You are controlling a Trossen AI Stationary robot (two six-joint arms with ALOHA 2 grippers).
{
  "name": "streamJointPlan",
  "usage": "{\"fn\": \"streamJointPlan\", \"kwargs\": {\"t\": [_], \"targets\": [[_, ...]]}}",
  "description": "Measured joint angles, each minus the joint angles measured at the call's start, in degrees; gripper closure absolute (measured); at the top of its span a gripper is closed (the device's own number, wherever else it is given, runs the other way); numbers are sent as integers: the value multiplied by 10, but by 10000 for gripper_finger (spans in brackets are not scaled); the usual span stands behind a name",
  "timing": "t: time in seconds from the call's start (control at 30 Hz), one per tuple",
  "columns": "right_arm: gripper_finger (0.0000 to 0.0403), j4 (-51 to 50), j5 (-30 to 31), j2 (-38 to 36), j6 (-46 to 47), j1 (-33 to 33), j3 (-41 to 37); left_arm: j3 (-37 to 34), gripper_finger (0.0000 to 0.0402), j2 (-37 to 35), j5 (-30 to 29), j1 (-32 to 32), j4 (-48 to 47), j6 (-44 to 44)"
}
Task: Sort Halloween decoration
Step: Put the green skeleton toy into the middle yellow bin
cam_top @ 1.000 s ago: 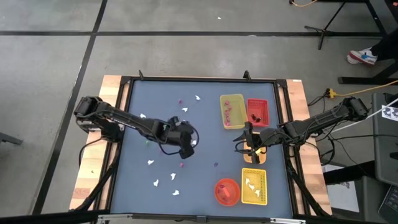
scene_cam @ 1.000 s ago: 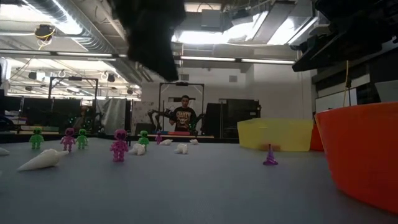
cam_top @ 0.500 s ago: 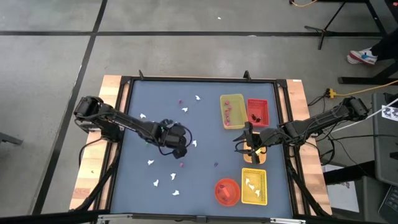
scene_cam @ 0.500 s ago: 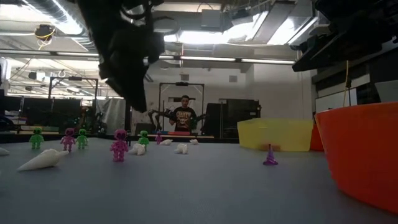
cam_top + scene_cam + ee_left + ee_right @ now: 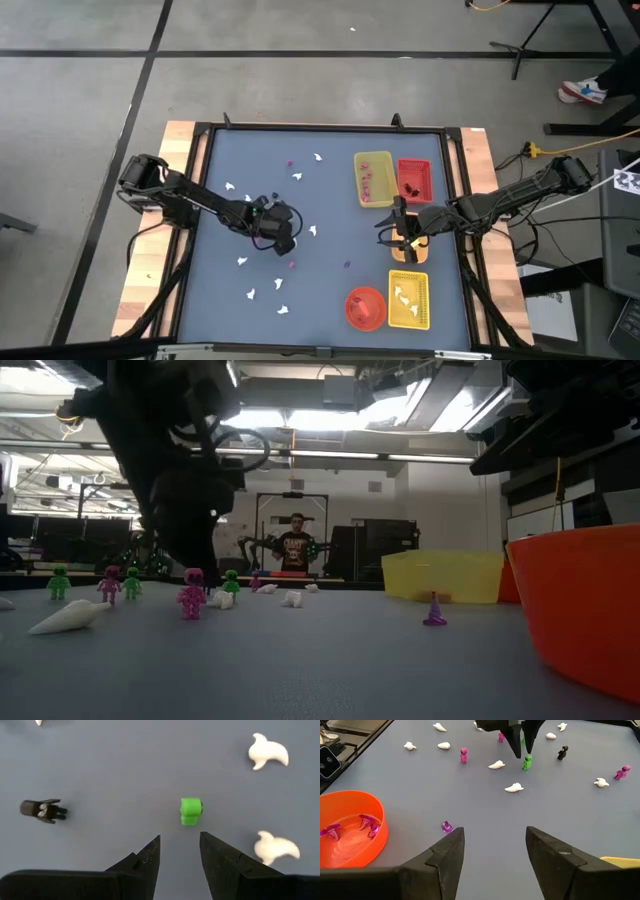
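Small Halloween decoration pieces lie scattered on the blue-grey table (image 5: 330, 140). My left gripper (image 5: 180, 837) is open and points steeply down just above a green figure (image 5: 190, 811), which stands on the table slightly ahead of its fingertips. The right wrist view shows the same gripper (image 5: 522, 751) over that green figure (image 5: 526, 762). A black figure (image 5: 42, 810) and two white ghosts (image 5: 268, 751) (image 5: 276, 847) lie close by. My right gripper (image 5: 490, 845) hangs open and empty at the table's right, over an orange tray (image 5: 408, 252).
A yellow tray (image 5: 373, 178) and a red tray (image 5: 414, 180) sit at the far right. Another yellow tray (image 5: 409, 300) and an orange bowl (image 5: 350, 827) holding purple pieces sit at the near right. A purple cone (image 5: 447, 826) stands near the bowl. A person stands in the room behind.
My left gripper has come down toward the table and shifted a little toward the table's left edge, ending low over the green figure. Its fingers stay open. The pieces on the table have not moved.
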Motion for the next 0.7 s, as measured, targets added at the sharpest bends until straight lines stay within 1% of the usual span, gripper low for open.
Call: {"fn": "streamJointPlan", "kwargs": {"t": [0.2, 0.3, 0.5, 0.7], "targets": [[191, 0, 0, 0, 0, 0, 0, -26, 279, 0, 0, 14, 59, 0], [191, 0, 0, 0, 0, 0, 0, -28, 279, 0, 1, 19, 70, 3], [191, 0, 0, 0, 0, 0, 0, -28, 279, 0, 16, 21, 91, 45], [191, 0, 0, 0, 0, 0, 0, -28, 279, 0, 14, 21, 108, 46]]}}
